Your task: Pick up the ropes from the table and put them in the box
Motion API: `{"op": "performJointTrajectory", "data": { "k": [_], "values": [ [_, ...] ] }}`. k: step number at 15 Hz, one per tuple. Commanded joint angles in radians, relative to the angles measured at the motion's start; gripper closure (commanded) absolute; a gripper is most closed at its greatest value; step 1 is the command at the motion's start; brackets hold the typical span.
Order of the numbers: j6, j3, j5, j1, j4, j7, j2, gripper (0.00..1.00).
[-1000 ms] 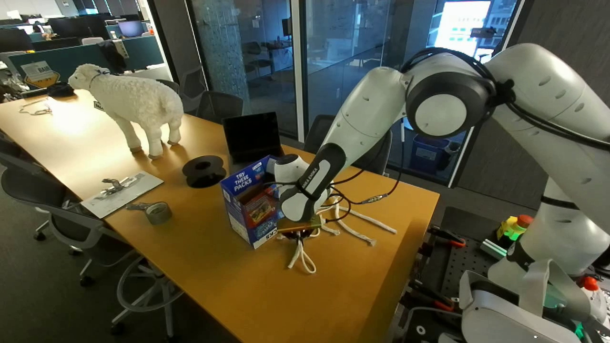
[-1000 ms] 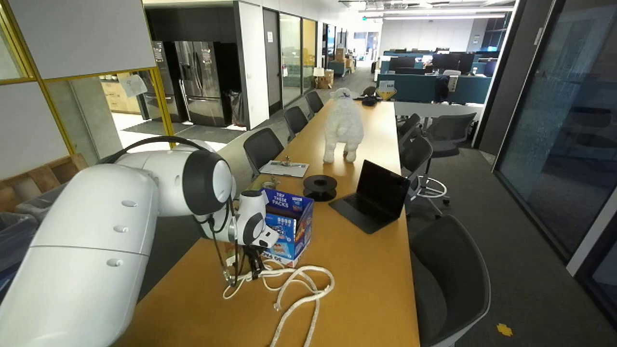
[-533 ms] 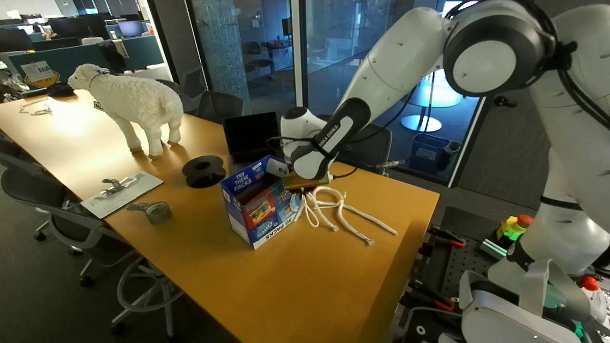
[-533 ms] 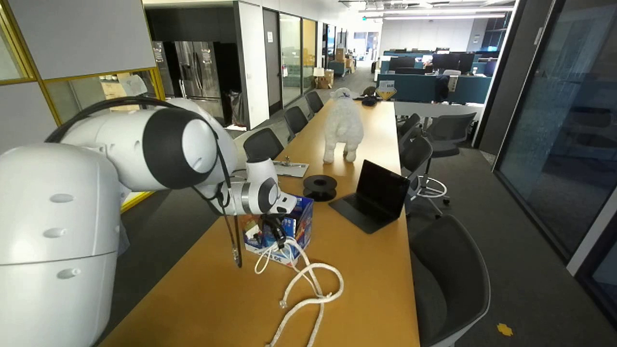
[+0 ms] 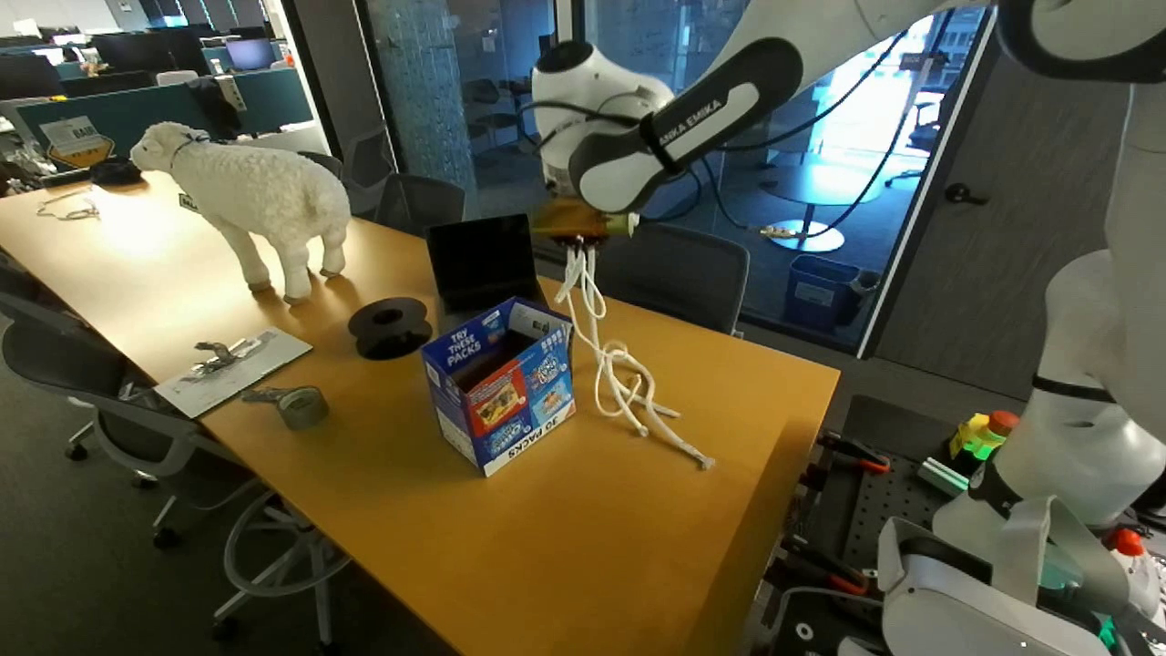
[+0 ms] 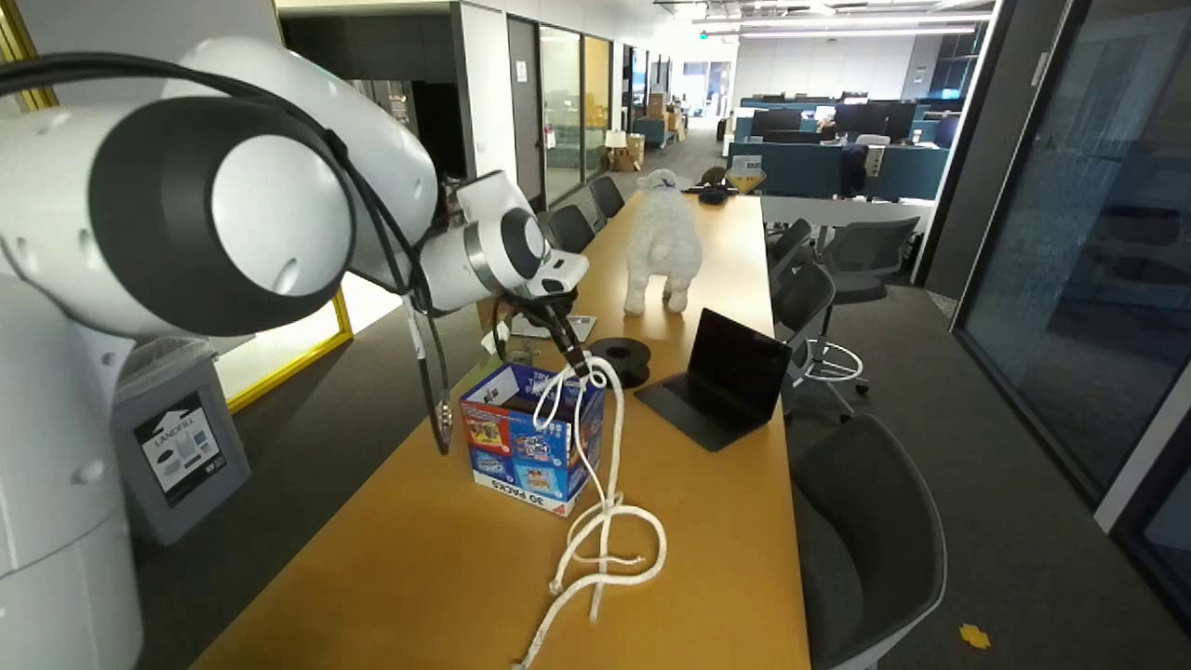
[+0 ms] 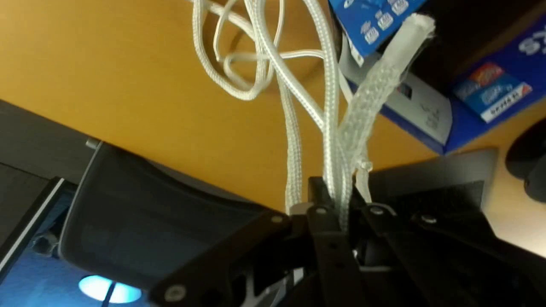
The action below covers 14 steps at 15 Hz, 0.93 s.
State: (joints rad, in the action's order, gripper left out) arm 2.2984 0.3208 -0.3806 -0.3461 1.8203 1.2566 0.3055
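We see the gripper (image 6: 581,365) hanging higher than the rim of the box (image 5: 519,396), its fingers pinched on the ropes (image 7: 330,106). The ropes drop beside the box, and we see their lower lengths lying looped on the table (image 5: 583,556) next to it. Near the box we find a black laptop (image 5: 483,264) and a dark spool (image 5: 383,339); a toy sheep (image 5: 260,196) stands farther from it.

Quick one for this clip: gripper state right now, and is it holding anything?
Gripper: closed, holding the white ropes, which hang down from its fingertips.
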Motion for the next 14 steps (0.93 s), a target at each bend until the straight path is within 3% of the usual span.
{"op": "performJointTrajectory", "data": {
  "k": [1, 6, 7, 8, 14],
  "values": [
    [-0.184, -0.081, -0.079, 0.051, -0.11, 0.117, -0.105, 0.96],
    [-0.362, -0.209, -0.019, 0.126, -0.368, 0.182, -0.146, 0.97],
    [-0.391, -0.167, 0.001, 0.079, -0.434, 0.188, -0.133, 0.97],
    [-0.427, -0.236, -0.008, 0.134, -0.5, 0.216, -0.122, 0.97],
    [-0.556, -0.288, -0.027, 0.138, -0.801, 0.298, -0.034, 0.97]
  ]
}}
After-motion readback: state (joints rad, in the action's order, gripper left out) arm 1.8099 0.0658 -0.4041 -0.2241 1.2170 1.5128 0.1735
